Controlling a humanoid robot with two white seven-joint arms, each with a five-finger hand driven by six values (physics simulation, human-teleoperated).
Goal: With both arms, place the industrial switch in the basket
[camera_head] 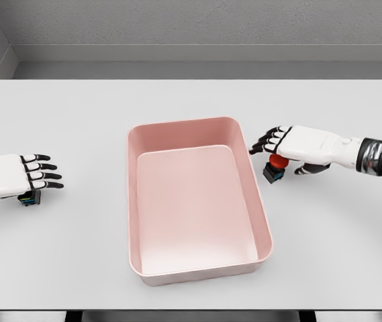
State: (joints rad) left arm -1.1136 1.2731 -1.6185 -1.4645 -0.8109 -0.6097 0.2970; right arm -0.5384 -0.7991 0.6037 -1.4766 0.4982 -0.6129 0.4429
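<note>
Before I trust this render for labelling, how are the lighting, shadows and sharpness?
Head view: even, soft light, no glare; sharp throughout; the pink basket casts only a faint shadow on the table; small dark shadows sit under the left hand and right hand.

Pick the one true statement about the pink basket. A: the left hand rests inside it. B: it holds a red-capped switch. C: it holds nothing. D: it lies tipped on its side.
C: the pink basket stands upright with a bare floor; the red-capped switch sits on the table to its right under the right hand, and the left hand is far to its left.
</note>
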